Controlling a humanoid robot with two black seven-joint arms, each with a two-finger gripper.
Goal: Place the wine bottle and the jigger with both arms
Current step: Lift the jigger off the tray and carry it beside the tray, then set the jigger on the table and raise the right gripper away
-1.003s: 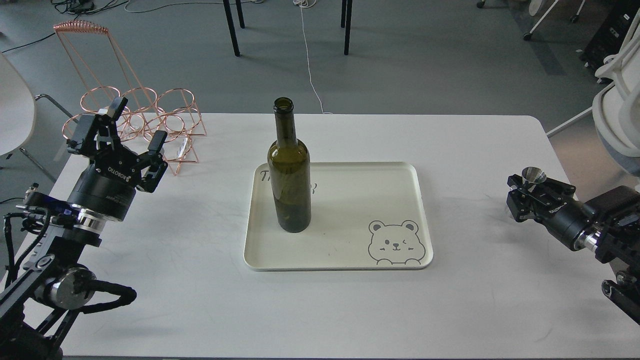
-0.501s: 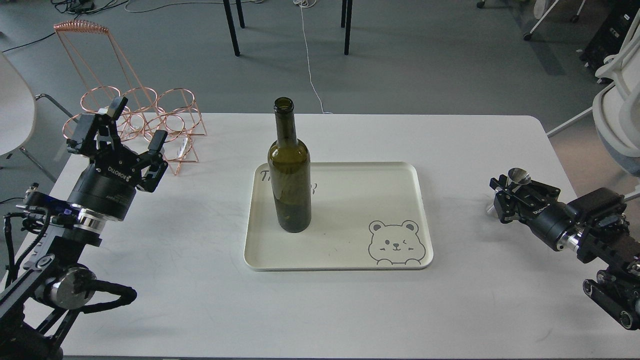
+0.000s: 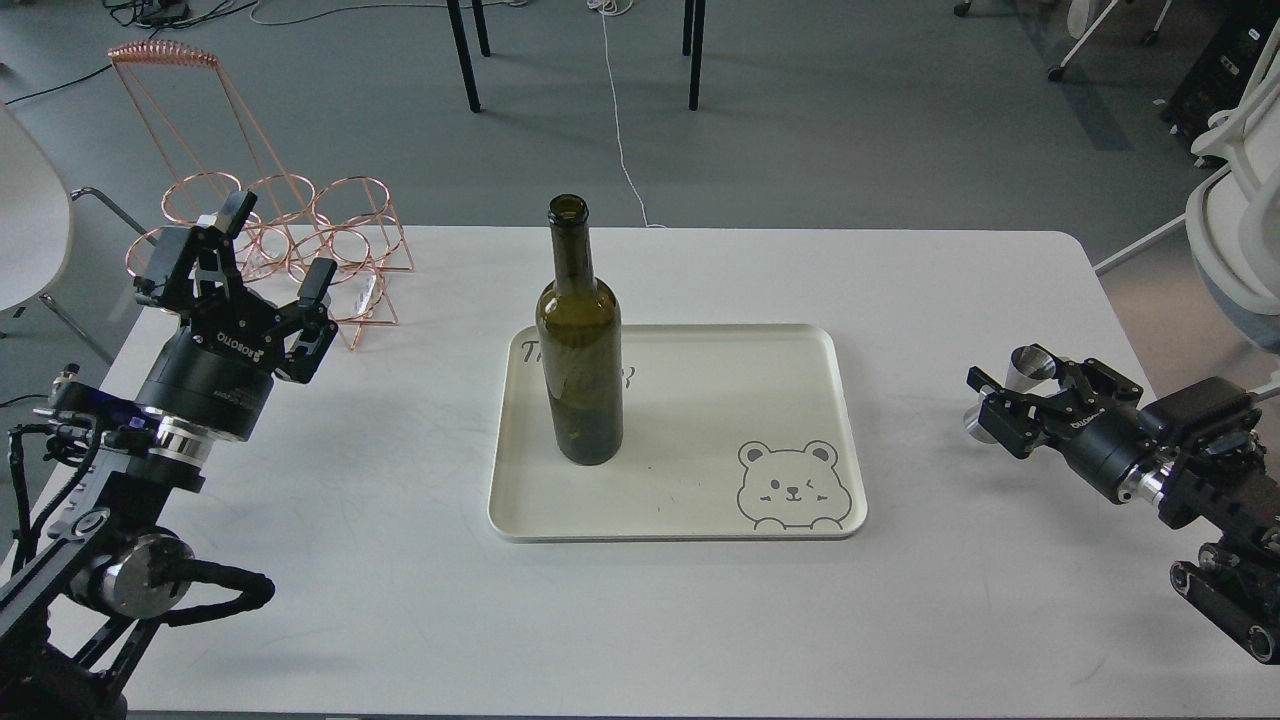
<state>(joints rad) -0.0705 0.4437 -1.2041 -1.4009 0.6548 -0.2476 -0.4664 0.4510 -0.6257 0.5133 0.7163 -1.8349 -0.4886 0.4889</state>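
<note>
The wine bottle [image 3: 580,340] stands upright on the left part of a cream tray [image 3: 780,350] that lies in the middle of the white bench [image 3: 400,560]. The tray has a bear drawing [image 3: 795,485] in its near right corner. The bottle is open at the top and nothing touches it.

The right arm's gripper [image 3: 1005,400] is near the right edge of the bench, well apart from the tray, with its jaws open around the jigger [image 3: 1015,385]. The jigger is upright; whether its lower end touches the surface of the bench I cannot tell.

The left arm's gripper [image 3: 275,265] is near the far left corner of the bench, its jaws spread wide and holding nothing. Just behind it a copper wire rack [image 3: 290,225] stands at that far left corner.
</note>
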